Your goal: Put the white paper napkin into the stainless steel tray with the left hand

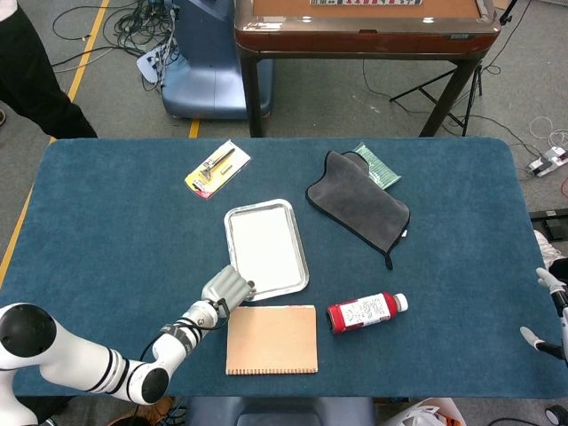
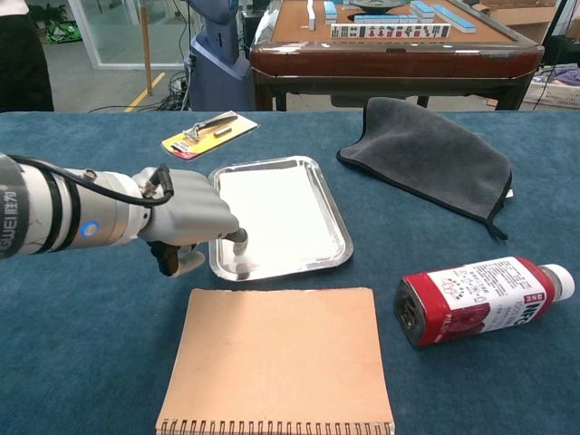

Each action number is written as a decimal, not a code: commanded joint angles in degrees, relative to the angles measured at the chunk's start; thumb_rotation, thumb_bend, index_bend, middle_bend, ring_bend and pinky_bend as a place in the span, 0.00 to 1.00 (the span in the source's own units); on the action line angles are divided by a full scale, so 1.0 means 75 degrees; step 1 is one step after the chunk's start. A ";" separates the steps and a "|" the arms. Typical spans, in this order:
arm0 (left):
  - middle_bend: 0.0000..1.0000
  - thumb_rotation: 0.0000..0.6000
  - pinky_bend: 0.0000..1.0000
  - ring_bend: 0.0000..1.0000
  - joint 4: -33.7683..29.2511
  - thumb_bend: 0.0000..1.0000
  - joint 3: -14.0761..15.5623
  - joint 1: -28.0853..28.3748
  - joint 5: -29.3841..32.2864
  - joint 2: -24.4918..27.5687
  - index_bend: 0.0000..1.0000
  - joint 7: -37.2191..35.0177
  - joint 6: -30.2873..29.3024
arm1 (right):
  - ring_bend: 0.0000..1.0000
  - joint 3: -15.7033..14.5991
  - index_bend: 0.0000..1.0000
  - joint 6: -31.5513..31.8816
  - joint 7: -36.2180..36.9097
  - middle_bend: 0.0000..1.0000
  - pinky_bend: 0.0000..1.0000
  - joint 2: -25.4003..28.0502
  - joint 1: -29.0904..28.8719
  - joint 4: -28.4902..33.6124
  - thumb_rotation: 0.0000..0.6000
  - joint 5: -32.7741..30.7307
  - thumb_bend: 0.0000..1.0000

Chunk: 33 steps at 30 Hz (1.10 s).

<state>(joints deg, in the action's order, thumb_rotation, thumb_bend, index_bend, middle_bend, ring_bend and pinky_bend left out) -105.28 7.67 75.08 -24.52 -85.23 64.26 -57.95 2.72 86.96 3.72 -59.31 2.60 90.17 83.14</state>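
Head view takes in the whole blue-carpeted table, standing on a grey floor strewn with cables, with a brown wooden table behind it and a blue machine base to that table's left. On the blue surface lie a dark grey cloth at the far right, partly covering a green packet; a tan spiral notebook at the near edge; the stainless steel tray in the middle; a red bottle on its side to the right of the notebook; and a yellow blister card holding a tool at the far left. The tray is empty, its shiny floor reflecting white. The left hand is at the tray's near left corner, fingers curled together with one fingertip reaching over the rim onto the tray's near corner; it grips nothing. The notebook lies just in front of the tray. Only the head view shows the right hand, at the right frame edge; I cannot tell how its fingers lie. Both views show tiles on the brown table
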 commanded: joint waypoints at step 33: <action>0.69 1.00 0.88 0.67 -0.0864 0.47 -0.0104 -0.2570 -0.3103 0.2019 0.16 -0.3247 -0.2195 | 0.16 0.0054 0.14 -0.0094 -0.0188 0.25 0.21 0.0190 -0.0198 0.0178 1.00 0.0222 0.13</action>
<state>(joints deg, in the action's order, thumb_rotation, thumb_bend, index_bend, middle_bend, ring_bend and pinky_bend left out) -111.23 6.08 58.51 -45.26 -71.58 41.76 -71.68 3.12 86.29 2.34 -57.92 1.14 91.48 84.77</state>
